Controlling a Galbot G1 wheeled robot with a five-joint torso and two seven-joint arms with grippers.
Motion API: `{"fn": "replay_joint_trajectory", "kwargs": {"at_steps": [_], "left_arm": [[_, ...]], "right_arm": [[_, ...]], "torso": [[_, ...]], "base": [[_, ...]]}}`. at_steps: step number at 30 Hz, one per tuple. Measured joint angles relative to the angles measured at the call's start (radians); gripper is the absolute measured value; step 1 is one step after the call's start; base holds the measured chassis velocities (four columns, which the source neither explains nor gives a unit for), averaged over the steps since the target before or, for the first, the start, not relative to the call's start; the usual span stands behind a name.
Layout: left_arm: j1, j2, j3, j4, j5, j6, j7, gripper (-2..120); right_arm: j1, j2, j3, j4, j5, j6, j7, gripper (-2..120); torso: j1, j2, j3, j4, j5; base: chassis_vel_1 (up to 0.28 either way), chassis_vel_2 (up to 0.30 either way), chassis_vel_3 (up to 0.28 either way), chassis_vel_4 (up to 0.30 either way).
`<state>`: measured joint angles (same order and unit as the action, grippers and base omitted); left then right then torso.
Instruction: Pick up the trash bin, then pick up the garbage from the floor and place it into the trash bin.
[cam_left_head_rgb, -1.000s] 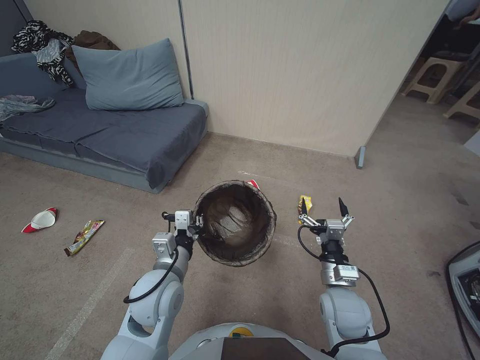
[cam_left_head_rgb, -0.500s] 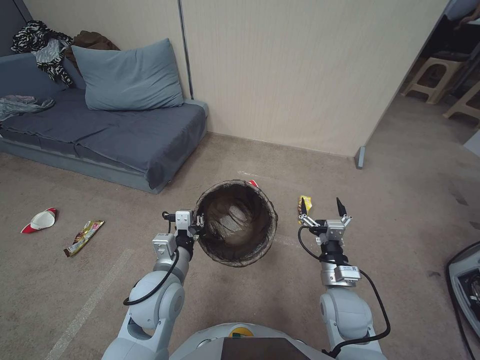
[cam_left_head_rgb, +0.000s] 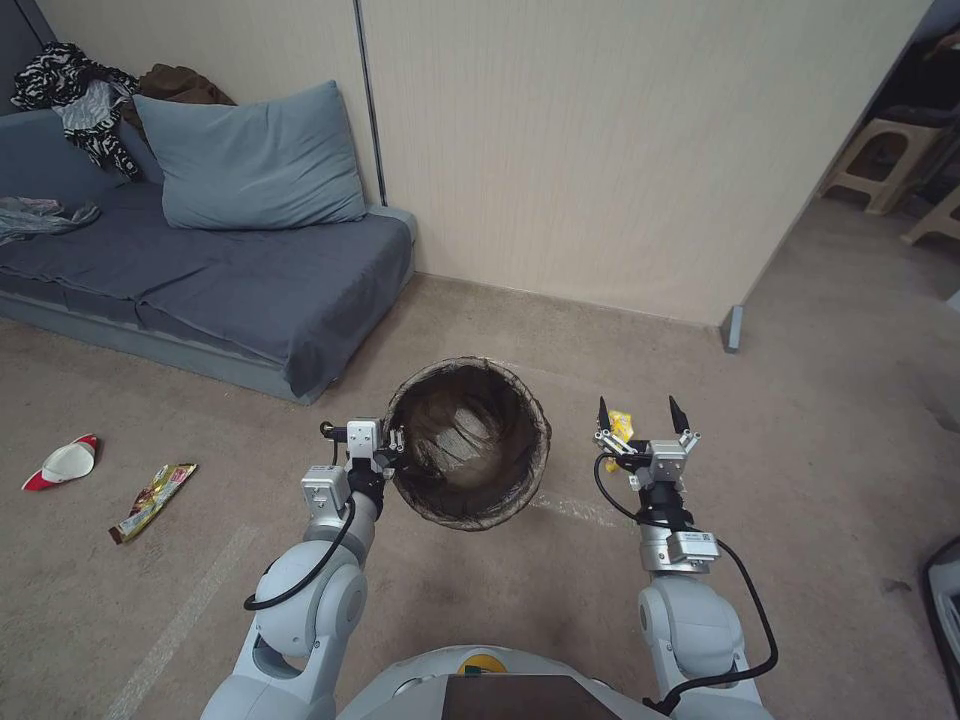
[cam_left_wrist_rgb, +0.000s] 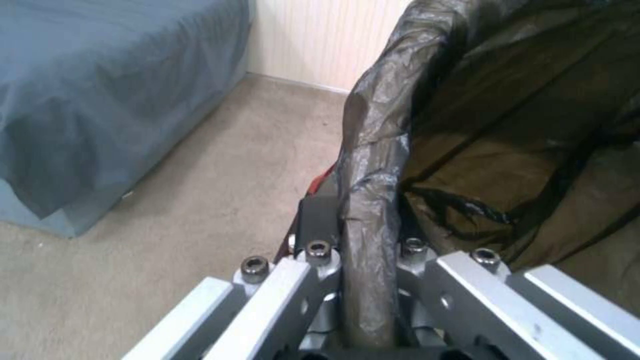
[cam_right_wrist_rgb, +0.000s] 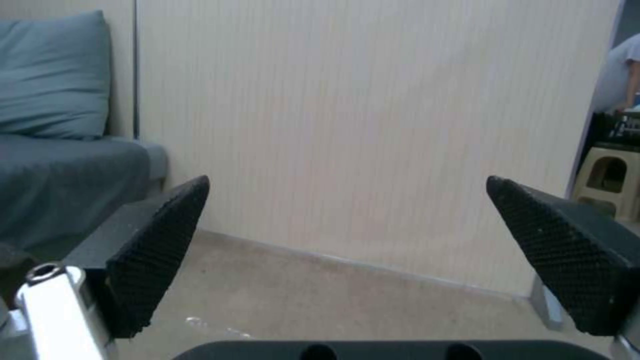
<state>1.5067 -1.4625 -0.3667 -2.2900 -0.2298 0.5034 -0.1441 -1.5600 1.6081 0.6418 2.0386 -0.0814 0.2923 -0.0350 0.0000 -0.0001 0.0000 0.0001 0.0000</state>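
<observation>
The view has shifted: the base has moved, bringing the yellow wrapper (cam_left_head_rgb: 621, 425) nearer the wide-open right gripper (cam_left_head_rgb: 640, 412); left gripper (cam_left_head_rgb: 392, 440) clamps the trash bin (cam_left_head_rgb: 468, 442) rim

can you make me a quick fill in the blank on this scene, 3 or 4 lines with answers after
1. The left hand is shut on the rim of the ____.
2. The right hand is ____, holding nothing.
3. The yellow wrapper lies on the carpet beyond the ____ hand.
4. The red-and-white paper cup lies on the floor in front of the ____.

Missing words: trash bin; open; right; sofa
</observation>
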Motion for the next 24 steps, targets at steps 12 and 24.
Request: {"fn": "replay_joint_trajectory", "kwargs": {"at_steps": [12,24], "left_arm": [[-0.002,0.001,-0.007,-0.001,0.002,0.001,-0.001,0],[-0.010,0.017,-0.025,-0.026,-0.001,0.004,-0.001,0]], "right_arm": [[0.002,0.000,0.001,-0.005,-0.008,0.010,0.000,98],[0.076,-0.035,-0.007,-0.083,-0.040,0.013,0.040,100]], "torso": [[0.000,0.000,0.000,-0.0001,0.0000],[0.000,0.000,0.000,-0.0001,0.0000]], "base": [[-0.072,0.073,0.068,-0.078],[-0.015,0.025,0.021,-0.020]]}}
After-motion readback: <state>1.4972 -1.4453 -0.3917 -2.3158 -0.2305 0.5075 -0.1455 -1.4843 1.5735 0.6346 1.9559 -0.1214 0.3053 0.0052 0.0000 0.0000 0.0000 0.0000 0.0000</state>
